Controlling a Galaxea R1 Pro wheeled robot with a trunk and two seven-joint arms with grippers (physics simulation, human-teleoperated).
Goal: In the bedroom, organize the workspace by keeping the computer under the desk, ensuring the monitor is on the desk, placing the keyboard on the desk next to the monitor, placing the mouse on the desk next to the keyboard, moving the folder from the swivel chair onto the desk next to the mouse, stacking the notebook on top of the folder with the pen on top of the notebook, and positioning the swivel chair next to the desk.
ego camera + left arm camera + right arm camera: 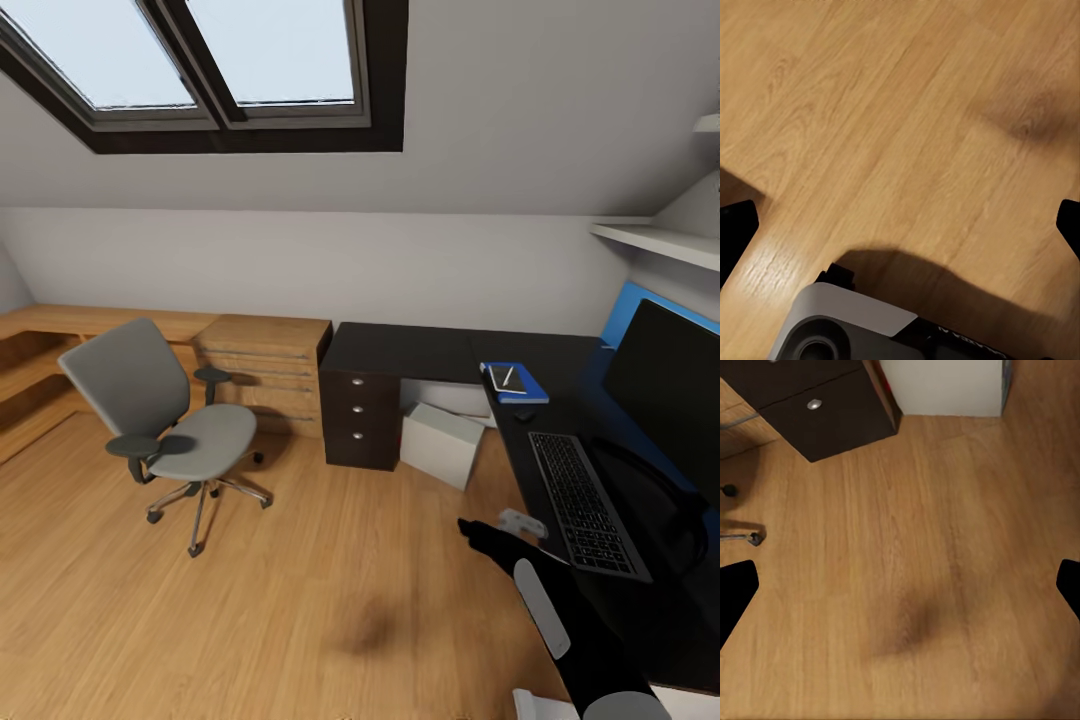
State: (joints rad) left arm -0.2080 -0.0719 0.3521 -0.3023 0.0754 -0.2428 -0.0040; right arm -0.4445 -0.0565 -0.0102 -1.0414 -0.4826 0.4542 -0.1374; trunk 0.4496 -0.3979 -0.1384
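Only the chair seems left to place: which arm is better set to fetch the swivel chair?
Left, probably: the swivel chair stands off to the robot's left, while the right arm hangs by the desk on the opposite side.

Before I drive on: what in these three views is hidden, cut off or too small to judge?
- Black monitor, head view: cut off by the right edge.
- Small dark mouse: too small to confirm.
- Blue folder-and-notebook stack with the pen: layers too small to separate.
- White computer case: partly hidden by the dark desk.
- Both grippers, wrist views: fingertips cut off by the side edges.
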